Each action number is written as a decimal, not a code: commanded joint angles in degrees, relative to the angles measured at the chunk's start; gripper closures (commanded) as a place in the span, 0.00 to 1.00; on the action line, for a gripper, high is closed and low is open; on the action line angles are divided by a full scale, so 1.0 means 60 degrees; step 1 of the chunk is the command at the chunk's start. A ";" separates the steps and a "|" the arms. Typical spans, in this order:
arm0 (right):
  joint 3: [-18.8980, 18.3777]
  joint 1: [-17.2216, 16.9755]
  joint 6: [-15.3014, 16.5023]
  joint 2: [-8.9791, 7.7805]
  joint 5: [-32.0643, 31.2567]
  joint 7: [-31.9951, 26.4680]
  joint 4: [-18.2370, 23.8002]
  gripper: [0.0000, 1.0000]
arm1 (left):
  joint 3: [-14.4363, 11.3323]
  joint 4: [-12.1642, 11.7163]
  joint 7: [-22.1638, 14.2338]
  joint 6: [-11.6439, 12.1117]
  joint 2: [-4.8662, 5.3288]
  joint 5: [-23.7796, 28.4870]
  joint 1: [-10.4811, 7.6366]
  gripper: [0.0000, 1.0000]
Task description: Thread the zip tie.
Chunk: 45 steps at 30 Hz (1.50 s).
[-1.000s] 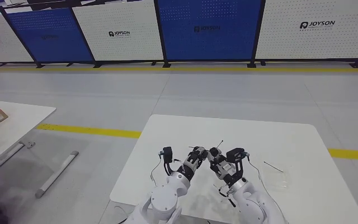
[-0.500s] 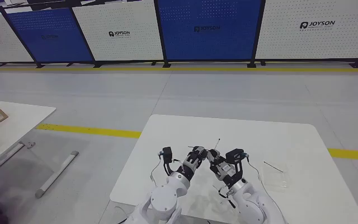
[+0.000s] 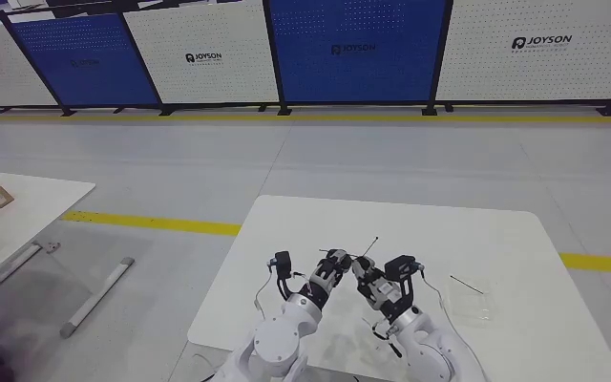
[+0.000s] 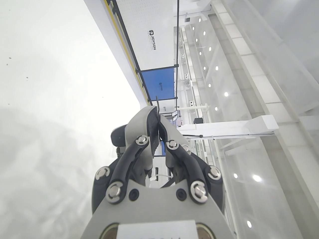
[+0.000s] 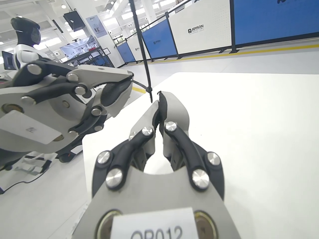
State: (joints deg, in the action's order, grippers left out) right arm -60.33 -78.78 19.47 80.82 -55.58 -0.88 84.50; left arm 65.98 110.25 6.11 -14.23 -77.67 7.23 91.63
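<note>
A black zip tie (image 5: 139,38) stands nearly upright between my two grippers, its head (image 5: 149,89) at the far upper end. In the top view the zip tie (image 3: 368,246) sticks up and to the right above the grippers. My left gripper (image 5: 129,80) is shut on a short stretch of another tie leading into its head; a black sliver pokes past its fingertips (image 4: 157,108). My right gripper (image 5: 158,101) is shut, its tips just beside the upright tie's short lower end. Whether it pinches that end I cannot tell. Both grippers (image 3: 346,263) meet above the table's near middle.
A third black zip tie (image 3: 466,284) lies on the white table (image 3: 477,239) to the right, next to a clear plastic bag (image 3: 474,307). A smaller white table (image 3: 38,201) stands far left. The tabletop beyond the grippers is bare.
The upright tie's upper end has swung slightly, and the left arm has shifted a little. The left gripper stays shut, the right has closed, and they stay close together.
</note>
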 commanded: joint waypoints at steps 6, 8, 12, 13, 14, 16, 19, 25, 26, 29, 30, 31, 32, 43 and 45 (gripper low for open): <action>-0.0089 -0.0167 -0.0108 -0.0058 -0.0136 -0.0005 0.0254 0.84 | -0.0079 -0.0046 0.0076 0.0001 -0.0005 -0.0076 -0.0047 1.00; -0.0090 -0.0182 -0.0150 -0.0067 -0.0152 -0.0014 0.0295 0.86 | -0.0106 -0.0045 0.0086 0.0013 -0.0006 -0.0095 -0.0052 1.00; -0.0076 -0.0182 -0.0200 -0.0077 -0.0162 -0.0027 0.0379 0.85 | -0.0165 -0.0049 0.0106 0.0019 -0.0004 -0.0214 -0.0051 1.00; -0.0070 -0.0177 -0.0206 -0.0079 -0.0164 -0.0033 0.0391 0.84 | -0.0175 -0.0048 0.0106 0.0017 -0.0002 -0.0239 -0.0049 1.00; -0.0060 -0.0168 -0.0217 -0.0081 -0.0165 -0.0043 0.0404 0.84 | -0.0186 -0.0044 0.0109 0.0017 -0.0001 -0.0260 -0.0045 1.00; -0.0041 -0.0150 -0.0239 -0.0083 -0.0165 -0.0072 0.0412 0.82 | -0.0198 -0.0036 0.0112 0.0020 0.0000 -0.0283 -0.0038 1.00; -0.0012 -0.0122 -0.0263 -0.0085 -0.0157 -0.0095 0.0414 0.82 | -0.0208 -0.0027 0.0119 0.0027 0.0003 -0.0306 -0.0028 1.00; 0.0018 -0.0089 -0.0294 -0.0094 -0.0141 -0.0075 0.0389 0.80 | -0.0223 -0.0036 0.0136 0.0047 0.0009 -0.0368 -0.0007 1.00; 0.0022 -0.0086 -0.0301 -0.0095 -0.0137 -0.0069 0.0385 0.79 | -0.0225 -0.0044 0.0130 0.0039 0.0011 -0.0392 -0.0005 1.00; 0.0037 -0.0069 -0.0315 -0.0098 -0.0125 -0.0067 0.0369 0.80 | -0.0234 -0.0077 0.0118 0.0028 0.0014 -0.0422 -0.0014 1.00; 0.0041 -0.0065 -0.0318 -0.0099 -0.0120 -0.0067 0.0365 0.81 | -0.0238 -0.0085 0.0114 0.0025 0.0015 -0.0431 -0.0018 1.00; 0.0046 -0.0059 -0.0321 -0.0101 -0.0113 -0.0068 0.0361 0.82 | -0.0244 -0.0091 0.0113 0.0024 0.0015 -0.0438 -0.0022 1.00; 0.0049 -0.0057 -0.0324 -0.0102 -0.0106 -0.0064 0.0358 0.84 | -0.0247 -0.0092 0.0111 0.0023 0.0016 -0.0443 -0.0024 1.00; 0.0095 -0.0038 -0.0394 -0.0114 -0.0073 0.0006 0.0293 1.00 | -0.0230 -0.0075 0.0131 0.0130 0.0021 -0.0397 0.0020 1.00; 0.0107 -0.0030 -0.0407 -0.0114 -0.0059 0.0017 0.0271 1.00 | -0.0213 -0.0048 0.0112 0.0219 0.0025 -0.0369 0.0048 1.00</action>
State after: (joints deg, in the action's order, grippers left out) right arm -59.72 -78.98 17.07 80.14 -55.97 -0.80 86.19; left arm 64.65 109.88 6.85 -13.16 -77.53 4.96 91.83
